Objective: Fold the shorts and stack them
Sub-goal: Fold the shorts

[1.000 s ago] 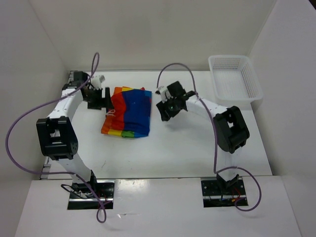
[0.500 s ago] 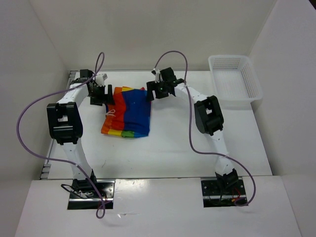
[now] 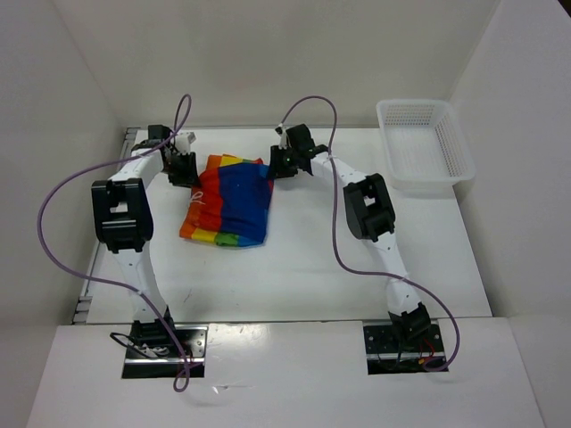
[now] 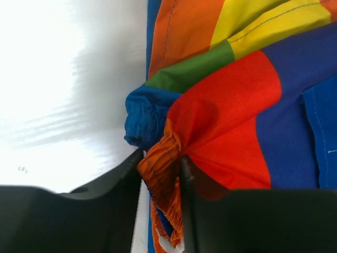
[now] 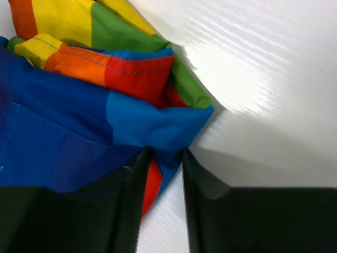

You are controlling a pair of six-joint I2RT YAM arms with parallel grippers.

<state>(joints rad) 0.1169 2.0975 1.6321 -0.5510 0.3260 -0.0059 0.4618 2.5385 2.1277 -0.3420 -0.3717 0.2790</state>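
The rainbow-striped shorts [image 3: 227,201] lie folded on the white table, towards the back and left of centre. My left gripper [image 3: 185,169] is at their far left corner. In the left wrist view its jaws are shut on the bunched orange waistband [image 4: 164,174], with a bit of white drawstring below. My right gripper [image 3: 278,167] is at the far right corner. In the right wrist view its jaws pinch a blue fold of the shorts [image 5: 164,134], with red cloth showing between them.
A white mesh basket [image 3: 424,143] stands at the back right of the table. White walls close in the table at the back and on both sides. Purple cables loop above both arms.
Both grippers have moved in to the far corners of the shorts and shut on the cloth. The right arm swung in from the right. The shorts have shifted slightly.
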